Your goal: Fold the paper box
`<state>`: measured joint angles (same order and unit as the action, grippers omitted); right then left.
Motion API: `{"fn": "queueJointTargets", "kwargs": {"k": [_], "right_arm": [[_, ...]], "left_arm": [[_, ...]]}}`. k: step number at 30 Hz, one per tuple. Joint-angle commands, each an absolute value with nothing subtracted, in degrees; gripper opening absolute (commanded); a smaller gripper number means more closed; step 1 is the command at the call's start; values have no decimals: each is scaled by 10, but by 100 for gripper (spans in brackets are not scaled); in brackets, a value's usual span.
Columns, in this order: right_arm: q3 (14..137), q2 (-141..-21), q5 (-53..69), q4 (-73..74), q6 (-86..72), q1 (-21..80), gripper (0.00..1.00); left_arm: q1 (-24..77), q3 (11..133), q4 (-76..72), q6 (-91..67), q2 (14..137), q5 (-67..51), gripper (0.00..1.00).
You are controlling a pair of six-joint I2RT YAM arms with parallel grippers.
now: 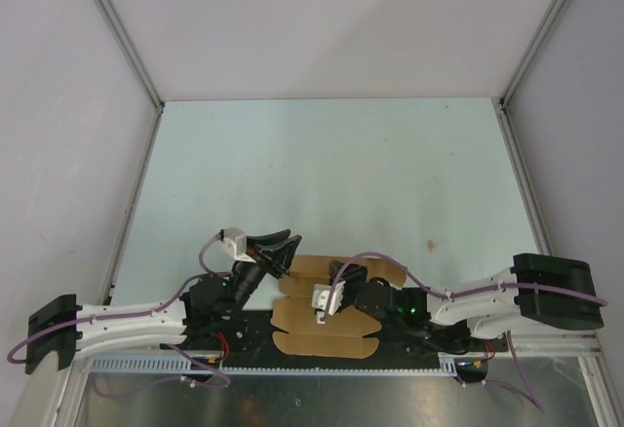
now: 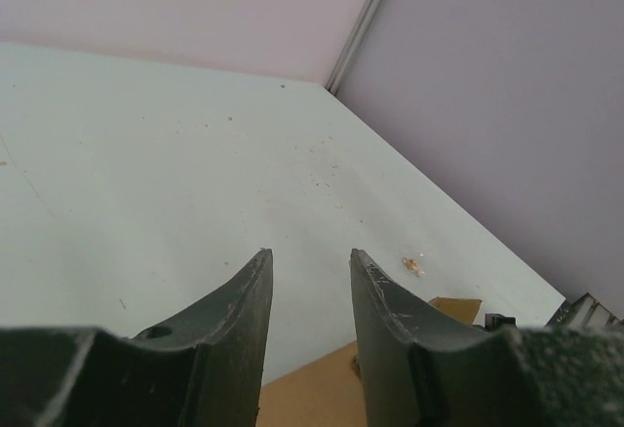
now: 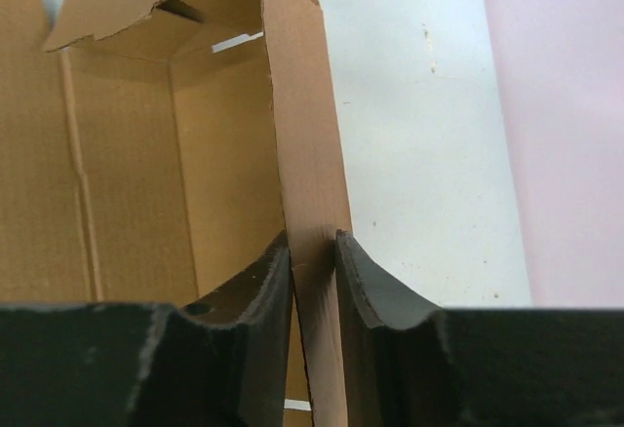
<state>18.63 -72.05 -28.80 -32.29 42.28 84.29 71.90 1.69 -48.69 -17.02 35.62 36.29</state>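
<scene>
The partly folded brown thin cardboard box is set at six o'clock on the pale green table. One upright wall is pinched by the black right gripper. The black left gripper, at the box's ten o'clock, is held parted and empty.

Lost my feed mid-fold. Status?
Right gripper clamped on a raised wall of the paper box. Left gripper open, empty, beside the box. Nothing in the way.
</scene>
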Motion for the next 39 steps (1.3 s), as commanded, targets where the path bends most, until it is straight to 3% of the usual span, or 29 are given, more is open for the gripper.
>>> {"fn": "queueJointTargets", "kwargs": {"k": [1, 7, 17, 27, 34, 39], "right_arm": [[186, -749, -334, -349, 433, 846, 22], [190, -765, -360, -382, 479, 834, 1], [193, -751, -309, -417, 544, 731, 0], [206, -821, -302, -551, 649, 659, 0], [211, -862, -273, -595, 664, 645, 0], [211, -825, -239, -534, 625, 638, 0]], "left_arm": [[722, -103, -486, -176, 353, 373, 43], [722, -101, -485, -162, 339, 395, 43], [688, -83, -486, -124, 293, 462, 40], [468, -54, -500, -181, 371, 228, 37], [391, -40, -579, -166, 500, 97, 56], [360, -53, -647, -171, 566, 50, 61]]}}
